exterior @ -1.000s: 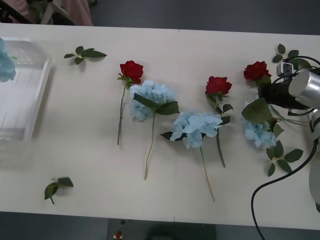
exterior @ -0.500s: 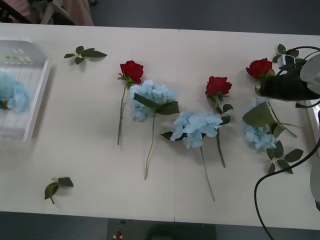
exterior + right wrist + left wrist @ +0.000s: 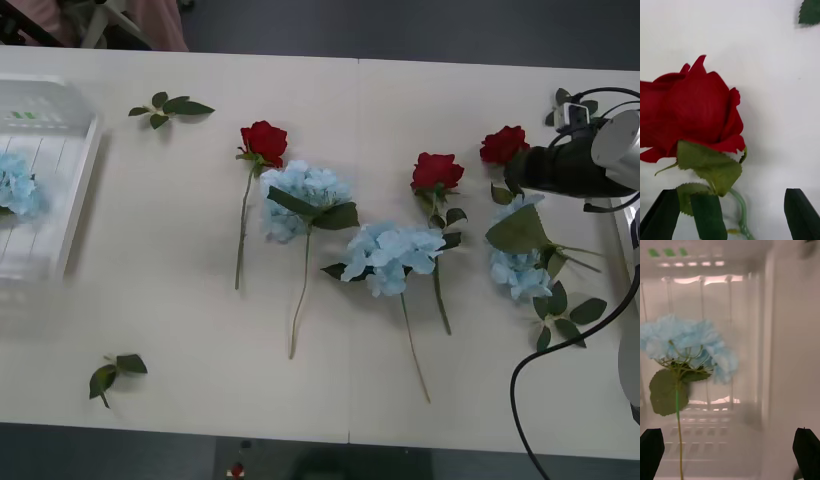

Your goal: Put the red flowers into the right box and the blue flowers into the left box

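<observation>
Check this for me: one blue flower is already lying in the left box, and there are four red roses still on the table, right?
Not quite. The blue flower does lie in the left box, but the front view shows three red roses on the table, not four: one on the left, one in the middle, and one at the right by the right hand.

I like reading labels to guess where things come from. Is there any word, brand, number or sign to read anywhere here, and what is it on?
None can be read.
The left box has small green marks on its far wall: too blurred to tell whether they are letters.
The red flowers, the blue flowers, the table and the right gripper carry no writing that shows.
</observation>
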You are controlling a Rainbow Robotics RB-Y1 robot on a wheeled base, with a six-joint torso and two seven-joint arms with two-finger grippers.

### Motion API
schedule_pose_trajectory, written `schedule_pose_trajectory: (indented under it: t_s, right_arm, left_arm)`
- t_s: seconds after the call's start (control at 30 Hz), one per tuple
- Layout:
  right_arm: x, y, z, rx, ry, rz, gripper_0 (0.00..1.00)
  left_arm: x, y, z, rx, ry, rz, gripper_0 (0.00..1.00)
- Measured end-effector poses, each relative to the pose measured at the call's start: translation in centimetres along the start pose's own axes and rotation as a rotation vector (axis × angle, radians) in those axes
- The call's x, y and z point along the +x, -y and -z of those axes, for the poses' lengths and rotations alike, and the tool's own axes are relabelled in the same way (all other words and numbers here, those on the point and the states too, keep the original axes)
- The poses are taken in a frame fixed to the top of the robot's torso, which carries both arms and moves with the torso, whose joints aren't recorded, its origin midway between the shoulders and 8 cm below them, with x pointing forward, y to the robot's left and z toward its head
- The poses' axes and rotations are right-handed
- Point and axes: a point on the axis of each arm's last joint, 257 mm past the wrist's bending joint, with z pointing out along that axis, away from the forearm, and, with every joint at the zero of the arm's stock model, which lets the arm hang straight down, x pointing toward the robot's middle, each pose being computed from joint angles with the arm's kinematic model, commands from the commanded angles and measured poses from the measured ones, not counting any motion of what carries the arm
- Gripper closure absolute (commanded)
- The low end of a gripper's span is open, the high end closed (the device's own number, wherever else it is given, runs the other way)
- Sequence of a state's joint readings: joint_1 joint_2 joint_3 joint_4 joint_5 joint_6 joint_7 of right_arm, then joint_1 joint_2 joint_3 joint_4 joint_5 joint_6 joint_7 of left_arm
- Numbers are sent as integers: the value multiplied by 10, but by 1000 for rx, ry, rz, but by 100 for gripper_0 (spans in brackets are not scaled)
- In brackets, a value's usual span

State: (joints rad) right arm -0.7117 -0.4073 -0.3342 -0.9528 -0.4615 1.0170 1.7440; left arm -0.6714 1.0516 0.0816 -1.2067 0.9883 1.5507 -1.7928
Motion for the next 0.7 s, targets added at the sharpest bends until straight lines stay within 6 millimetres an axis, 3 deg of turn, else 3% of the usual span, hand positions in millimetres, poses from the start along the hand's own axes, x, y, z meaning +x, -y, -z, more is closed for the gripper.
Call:
schedule_pose_trajectory:
  t_s: [0.13,0.23,0.33,0.53,0.6,0.67,0.7]
  right_arm:
    - [-1,8,-8,23,35,-8,19]
    - [4,9,-15,29,41,-18,19]
    - [12,5,-20,22,28,-24,19]
    - [16,3,-25,26,34,-19,21]
    - [18,3,-28,30,33,-11,29]
    - [17,2,-28,32,36,-4,47]
    - [18,2,-28,32,35,-2,51]
  left_arm:
    - [-20,36,24,33,82,-61,0]
    - [-27,74,19,67,127,32,0]
    - [-27,109,-2,103,165,96,0]
    - [-26,173,-50,157,200,41,0]
    - [-24,191,-66,156,204,6,0]
    - [-21,207,-81,146,208,-32,0]
    - [-19,216,-87,140,209,-52,0]
